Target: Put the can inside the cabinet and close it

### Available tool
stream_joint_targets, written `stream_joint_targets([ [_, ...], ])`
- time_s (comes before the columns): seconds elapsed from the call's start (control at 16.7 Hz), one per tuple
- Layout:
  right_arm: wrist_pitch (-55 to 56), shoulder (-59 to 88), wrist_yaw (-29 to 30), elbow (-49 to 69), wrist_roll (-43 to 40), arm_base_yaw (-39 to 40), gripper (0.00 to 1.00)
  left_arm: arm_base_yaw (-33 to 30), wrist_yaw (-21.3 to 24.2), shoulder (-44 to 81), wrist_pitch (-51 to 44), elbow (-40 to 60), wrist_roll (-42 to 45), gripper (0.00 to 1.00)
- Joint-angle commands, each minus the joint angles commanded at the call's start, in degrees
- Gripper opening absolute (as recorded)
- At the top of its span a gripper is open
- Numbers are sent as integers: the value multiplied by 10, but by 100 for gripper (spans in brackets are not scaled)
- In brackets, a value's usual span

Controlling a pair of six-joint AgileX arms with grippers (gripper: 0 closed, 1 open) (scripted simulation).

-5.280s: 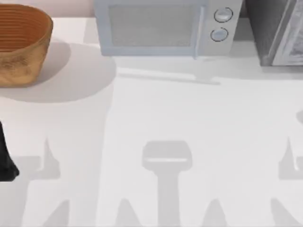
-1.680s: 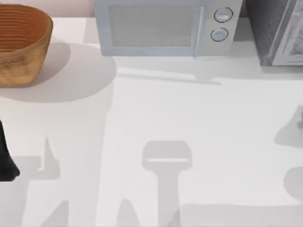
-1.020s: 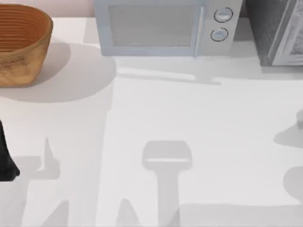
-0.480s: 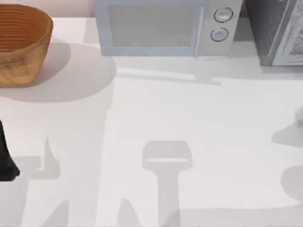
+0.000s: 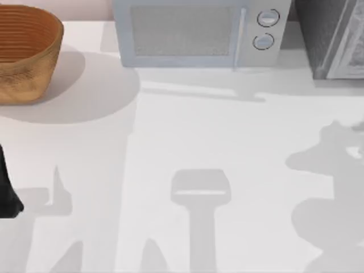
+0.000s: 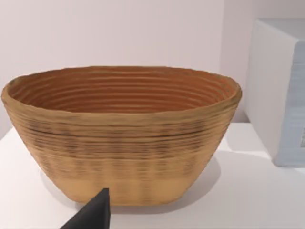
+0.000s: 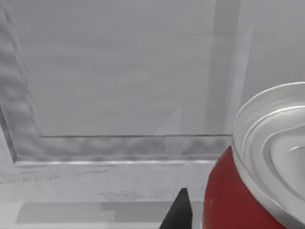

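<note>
On the top view, you find the cabinet [image 5: 333, 37] at the far right corner of the white table [image 5: 227, 142], its dark speckled side facing the white microwave [image 5: 196, 33] that stands just beside it on the left. The woven basket [image 5: 27, 52] sits at the far left corner, well apart from both. Your left arm [image 5: 7, 190] is parked at the left edge of the table; on the left wrist view, one dark fingertip [image 6: 90, 214] points toward the basket [image 6: 121, 133], and you cannot tell from this whether the left jaws are apart or together. On the right wrist view, the can [image 7: 259, 167] appears close to the camera: red body, silver lid, upright. Directly behind it stands the pale grey framed door panel of the cabinet [image 7: 119, 81], which looks shut, with the frame moulding running across below the panel. A dark fingertip [image 7: 177, 210] of the right gripper shows just beside the can's red wall. Contact between that tip and the can cannot be confirmed, so you cannot tell whether the right jaws are clamped on the can. On the top view, a broad grey shadow lies on the table at the right edge, in front of the cabinet.
</note>
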Motion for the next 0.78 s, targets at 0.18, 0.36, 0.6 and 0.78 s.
stream_joint_targets([
  [0.18, -108, -97, -1, 13, 1, 0, 0, 0, 0, 0, 0, 0, 0, 100],
  [0.36, -163, -151, -2, 21, 1, 0, 0, 0, 0, 0, 0, 0, 0, 100],
  [0.6, -170, -158, -2, 22, 1, 0, 0, 0, 0, 0, 0, 0, 0, 100],
  [0.78, -171, -162, -2, 18, 2, 1, 0, 0, 0, 0, 0, 0, 0, 100],
])
